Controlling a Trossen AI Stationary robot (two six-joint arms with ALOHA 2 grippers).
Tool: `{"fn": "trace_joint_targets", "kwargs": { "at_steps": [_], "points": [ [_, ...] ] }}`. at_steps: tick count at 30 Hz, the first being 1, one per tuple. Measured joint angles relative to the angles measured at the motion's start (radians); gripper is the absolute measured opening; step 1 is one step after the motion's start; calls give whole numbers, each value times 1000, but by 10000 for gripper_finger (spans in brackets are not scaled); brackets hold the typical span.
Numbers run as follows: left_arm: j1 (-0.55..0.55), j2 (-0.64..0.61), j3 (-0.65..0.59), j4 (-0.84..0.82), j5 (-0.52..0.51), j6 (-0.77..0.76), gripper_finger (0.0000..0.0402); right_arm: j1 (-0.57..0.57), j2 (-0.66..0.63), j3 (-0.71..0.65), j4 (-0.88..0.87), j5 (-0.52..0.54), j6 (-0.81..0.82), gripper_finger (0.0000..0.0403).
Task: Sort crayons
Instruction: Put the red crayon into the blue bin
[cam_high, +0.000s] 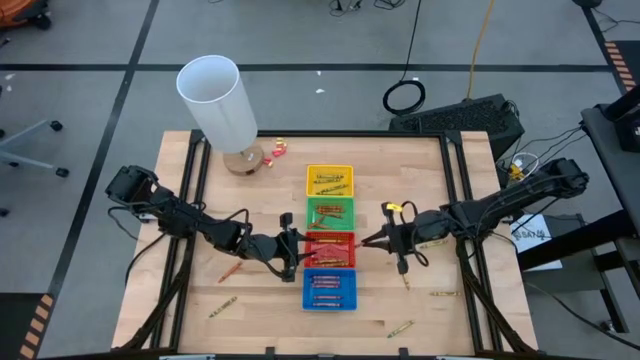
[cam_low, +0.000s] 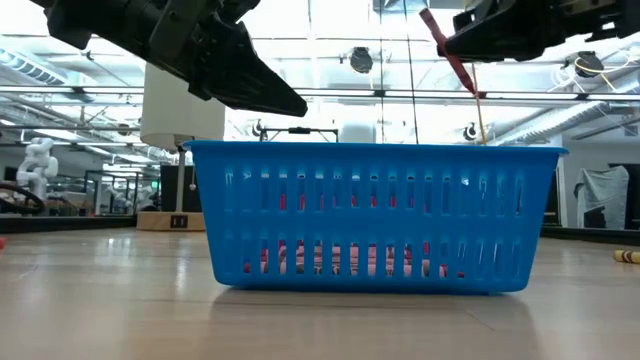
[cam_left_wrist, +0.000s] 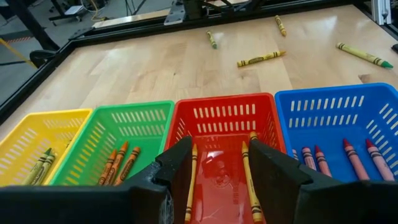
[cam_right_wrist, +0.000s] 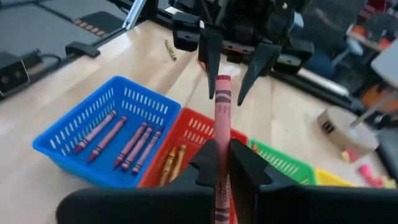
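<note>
Overhead, I see four trays in a column at the middle of the wooden table (cam_high: 200, 200): a yellow tray (cam_high: 329, 180) farthest from me, then a green tray (cam_high: 330, 211), a red tray (cam_high: 330, 247) and a blue tray (cam_high: 329, 289) nearest. My left gripper (cam_left_wrist: 216, 163) hangs just above the red tray's edge on its own side, its two fingers (cam_left_wrist: 177, 165) standing apart with nothing between them. My right gripper (cam_right_wrist: 222, 163) hovers at the opposite side of the same tray, its fingers pinched tight on a red crayon (cam_right_wrist: 222, 140) that stands nearly upright, the tip rising well clear of the fingertips. Sorted crayons lie in every tray: olive-yellow ones in the yellow tray, orange ones in the green, yellow-orange ones (cam_left_wrist: 250, 180) in the red, and reddish ones (cam_left_wrist: 351, 155) in the blue. Loose crayons remain on the bare wood: two on the left arm's side (cam_high: 231, 271), (cam_high: 222, 305) and several on the right arm's side near the front edge (cam_high: 444, 294), (cam_high: 400, 327). A white cylinder (cam_high: 218, 100) stands upright on a round wooden base at the far left corner, with small red and yellow bits (cam_high: 276, 148) beside it.
</note>
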Motion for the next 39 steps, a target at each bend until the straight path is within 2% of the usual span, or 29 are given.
{"fn": "trace_joint_targets", "kwargs": {
  "at_steps": [18, 39],
  "points": [
    [0, 0, 0, 0, -10, 2, 157, -1, 0, 0, 5, 0, -468, 8],
    [1, 0, 0, 1, -20, -1, 157, -1, 0, 0, 5, -5, -472, 9]
  ]
}}
